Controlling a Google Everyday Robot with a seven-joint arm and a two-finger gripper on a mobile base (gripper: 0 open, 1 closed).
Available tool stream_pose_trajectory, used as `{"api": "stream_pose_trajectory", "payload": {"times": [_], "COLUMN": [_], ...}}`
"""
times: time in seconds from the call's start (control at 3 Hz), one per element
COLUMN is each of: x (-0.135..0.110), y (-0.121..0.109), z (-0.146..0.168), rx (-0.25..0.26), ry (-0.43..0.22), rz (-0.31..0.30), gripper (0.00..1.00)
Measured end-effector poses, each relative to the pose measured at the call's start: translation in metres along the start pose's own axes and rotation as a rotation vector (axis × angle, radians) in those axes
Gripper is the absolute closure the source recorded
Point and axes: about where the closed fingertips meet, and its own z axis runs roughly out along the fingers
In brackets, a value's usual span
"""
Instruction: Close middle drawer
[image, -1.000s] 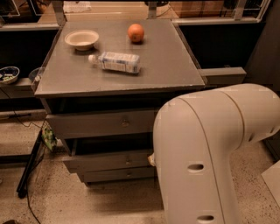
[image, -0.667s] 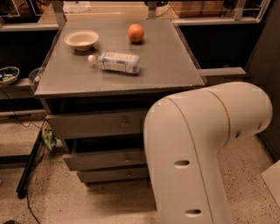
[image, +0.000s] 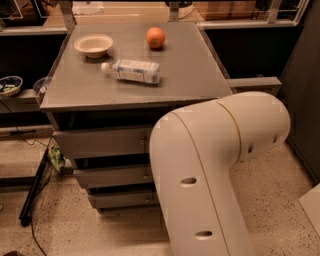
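Your big white arm (image: 215, 165) fills the lower right of the view, and it hides the hand completely. The hand is somewhere behind that arm link, so you cannot tell whether it is released or clenched. Check that before you commit to anything.

The middle drawer (image: 112, 176) is the second grey front down in the cabinet, below the top drawer (image: 100, 141) and above the bottom drawer (image: 122, 199). Only its left part shows, with the knob; the right part is behind the arm. The dark band above it suggests it is out a little and not yet closed.

A good close here is a flat push, so you don't need to grip the knob. Bring the hand square to the front panel near its centre and drive straight in along the drawer's travel. An off-centre push may skew it on its runners. Stay level too: if you drift up you'll hit the top drawer, and if you drift down, the bottom one.

Go in gently. The water bottle (image: 132, 71) lies on its side on the tabletop (image: 195, 80), near the orange (image: 155, 37) and the bowl (image: 93, 45). A hard slam could set the bottle or the orange rolling.
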Motion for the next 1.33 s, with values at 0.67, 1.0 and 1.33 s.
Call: {"api": "stream_pose_trajectory", "payload": {"times": [0.67, 1.0, 1.33], "x": [0.02, 0.053, 0.074], "y": [-0.012, -0.036, -0.033], "z": [-0.026, -0.081, -0.088], "rx": [0.047, 0.141, 0.14], "ry": [0.034, 0.072, 0.111], "rz": [0.032, 0.11, 0.117], "gripper": [1.0, 1.0, 0.73]}}
